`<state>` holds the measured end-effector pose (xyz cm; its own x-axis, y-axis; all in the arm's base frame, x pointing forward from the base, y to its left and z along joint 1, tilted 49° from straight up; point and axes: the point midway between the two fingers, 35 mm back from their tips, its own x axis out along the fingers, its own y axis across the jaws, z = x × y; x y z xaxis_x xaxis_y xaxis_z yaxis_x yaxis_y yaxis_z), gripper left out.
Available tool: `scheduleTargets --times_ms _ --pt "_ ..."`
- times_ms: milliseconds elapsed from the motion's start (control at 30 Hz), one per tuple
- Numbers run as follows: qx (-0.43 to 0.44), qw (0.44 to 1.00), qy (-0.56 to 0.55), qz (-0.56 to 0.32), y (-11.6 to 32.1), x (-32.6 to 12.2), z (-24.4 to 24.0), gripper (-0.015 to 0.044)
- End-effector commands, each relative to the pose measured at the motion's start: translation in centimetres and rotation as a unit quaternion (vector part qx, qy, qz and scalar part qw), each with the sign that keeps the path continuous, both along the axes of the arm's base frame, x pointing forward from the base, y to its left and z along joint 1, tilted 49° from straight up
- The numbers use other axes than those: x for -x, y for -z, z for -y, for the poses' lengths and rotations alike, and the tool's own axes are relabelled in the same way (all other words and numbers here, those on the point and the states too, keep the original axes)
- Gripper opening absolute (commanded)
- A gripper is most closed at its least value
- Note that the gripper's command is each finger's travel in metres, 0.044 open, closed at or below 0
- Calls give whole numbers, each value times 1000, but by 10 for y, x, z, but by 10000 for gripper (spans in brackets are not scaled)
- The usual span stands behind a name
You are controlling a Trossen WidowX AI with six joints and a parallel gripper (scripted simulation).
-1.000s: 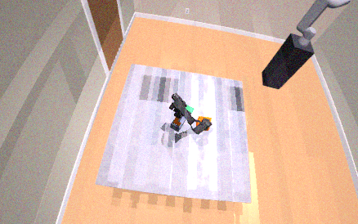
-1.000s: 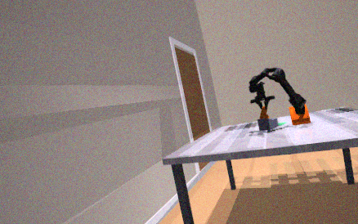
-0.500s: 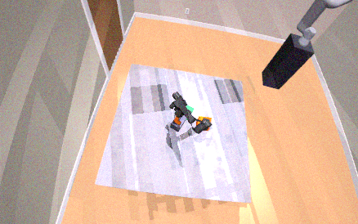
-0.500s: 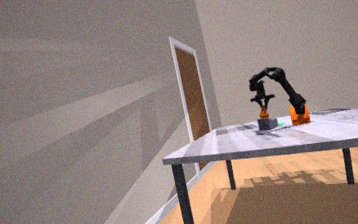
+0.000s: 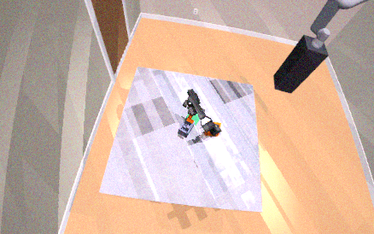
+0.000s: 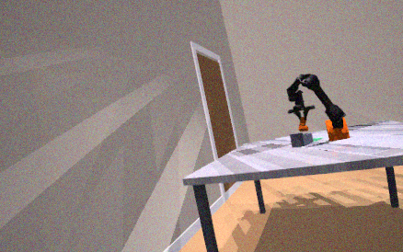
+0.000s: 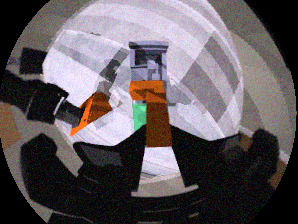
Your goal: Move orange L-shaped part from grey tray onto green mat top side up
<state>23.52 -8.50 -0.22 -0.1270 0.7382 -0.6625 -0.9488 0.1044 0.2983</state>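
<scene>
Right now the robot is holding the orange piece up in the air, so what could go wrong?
The black parallel-jaw gripper pinches only one end of the orange L-shaped part, which hangs only a little above the height of the grey tray; it could slip or swing and fall. The part hangs on end, so it might land tilted instead of flat. The green mat looks small, so the part might miss it.

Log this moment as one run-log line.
phase: carry | gripper: shut on orange part | part: lifted above grey tray | green mat: not yet reached
</scene>
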Motion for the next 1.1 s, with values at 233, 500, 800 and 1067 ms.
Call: scheduleTargets --times_ms 233,500,800,1067 --pt "2 1000 -2 -1 40 24 40 0" --pt "3 1000 -2 -1 55 33 54 0" --pt "3 1000 -2 -1 62 34 46 0" --pt "3 1000 -2 0 71 36 37 0"
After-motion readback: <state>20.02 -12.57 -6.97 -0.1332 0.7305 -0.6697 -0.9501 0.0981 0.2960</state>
